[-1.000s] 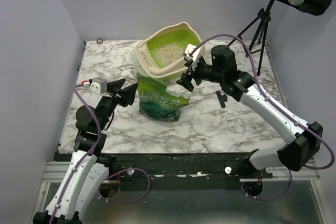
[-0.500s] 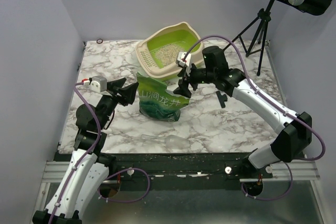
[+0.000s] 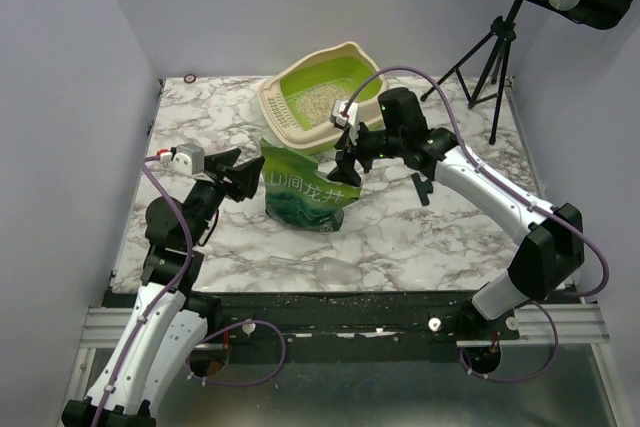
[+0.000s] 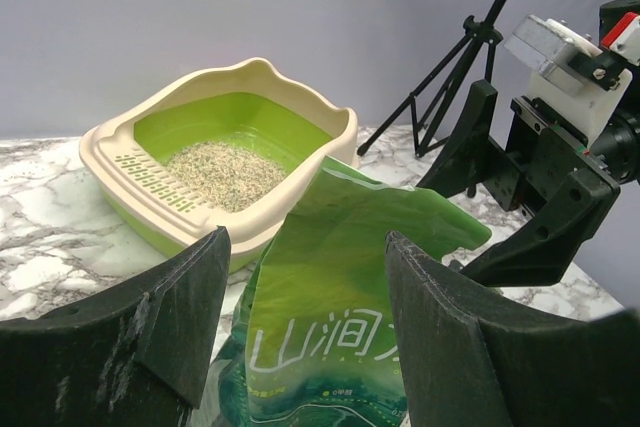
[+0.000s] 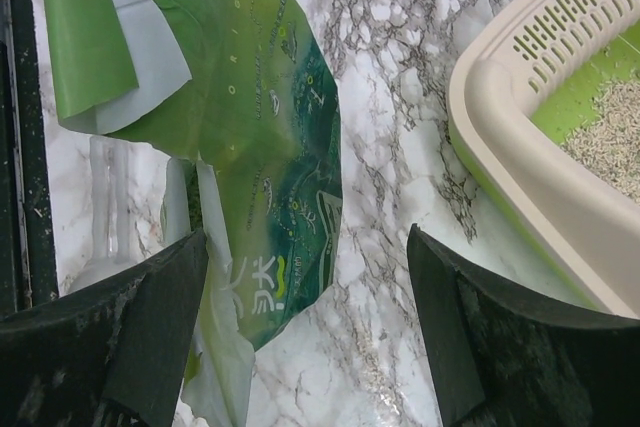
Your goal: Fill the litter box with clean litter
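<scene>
The litter box point(image 3: 272, 109), lime-green inside with a beige rim, sits at the back of the marble table. A thin patch of pale litter point(image 3: 315, 99) lies in it, also in the left wrist view as litter point(image 4: 225, 161) and at the right wrist view's edge as litter point(image 5: 612, 137). A green printed bag point(image 3: 300, 195) stands in front of the box. My left gripper point(image 3: 245, 179) is open just left of the bag, whose top point(image 4: 340, 277) shows between its fingers. My right gripper point(image 3: 350, 161) hangs open over the bag's right upper corner point(image 5: 270, 147), holding nothing.
A clear plastic scoop point(image 3: 335, 270) lies near the table's front edge, and shows in the right wrist view as a clear scoop point(image 5: 108, 209) past the bag. A small black part point(image 3: 422, 188) lies right of the bag. A black tripod point(image 3: 495, 57) stands on the table at its back right corner.
My right arm has swung left and its gripper has come down closer to the bag's top right corner. The left arm, bag and box have not moved.
</scene>
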`<state>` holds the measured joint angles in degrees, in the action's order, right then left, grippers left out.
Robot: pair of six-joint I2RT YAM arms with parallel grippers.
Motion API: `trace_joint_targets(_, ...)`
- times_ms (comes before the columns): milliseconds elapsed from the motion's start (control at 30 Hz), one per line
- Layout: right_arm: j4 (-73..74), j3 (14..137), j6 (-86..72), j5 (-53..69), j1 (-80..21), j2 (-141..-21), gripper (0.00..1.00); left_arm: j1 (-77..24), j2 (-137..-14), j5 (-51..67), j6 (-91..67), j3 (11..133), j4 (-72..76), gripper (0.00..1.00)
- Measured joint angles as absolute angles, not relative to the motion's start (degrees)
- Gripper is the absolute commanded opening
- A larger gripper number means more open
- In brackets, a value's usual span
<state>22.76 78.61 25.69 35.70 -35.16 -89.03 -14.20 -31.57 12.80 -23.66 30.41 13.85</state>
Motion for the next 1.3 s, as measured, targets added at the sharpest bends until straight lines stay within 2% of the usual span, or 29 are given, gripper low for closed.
trace_joint_targets(367, 26.1, 80.3, 28.4, 41.8, -35.3, -91.5, 0.86, -14.2, -32.2, 13.3, -23.7, 30.4, 13.8, 0.71)
trace_joint_targets(600, 30.6, 82.5, 30.9, 43.2, -37.3, -93.9, 0.78, -14.2, -32.5, 13.8, -23.9, 30.4, 13.8, 0.71)
trace_joint_targets(667, 31.4, 82.6, 31.2, 42.9, -38.1, -94.3, 0.72, -14.2, -32.5, 13.9, -23.9, 30.4, 13.8, 0.71)
trace_joint_targets(700, 31.7, 82.7, 31.2, 42.6, -38.6, -94.5, 0.63, -14.2, -32.5, 14.0, -23.9, 30.4, 13.8, 0.71)
trace_joint_targets(767, 31.9, 82.8, 31.0, 41.4, -39.4, -94.8, 0.35, -14.2, -32.5, 14.1, -24.0, 30.4, 13.8, 0.71)
trace_joint_targets(800, 31.9, 82.8, 31.3, 40.9, -39.6, -94.9, 0.26, -14.2, -32.5, 14.1, -24.0, 30.4, 13.9, 0.71)
trace_joint_targets(833, 32.1, 82.9, 30.5, 40.1, -39.8, -94.9, 0.18, -14.2, -32.5, 14.2, -24.1, 30.4, 13.9, 0.71)
trace_joint_targets(933, 32.3, 83.3, 29.6, 37.4, -40.1, -94.9, 0.03, -14.2, -32.5, 14.2, -24.1, 30.4, 13.9, 0.71)
trace_joint_targets(967, 32.3, 83.4, 29.3, 36.2, -40.1, -94.8, 0.0, -14.2, -32.6, 14.2, -24.3, 30.4, 13.9, 0.71)
trace_joint_targets(1300, 29.5, 83.4, 25.9, 17.4, -40.5, -92.2, 0.0, -14.2, -32.8, 15.4, -24.9, 30.5, 14.0, 0.71)
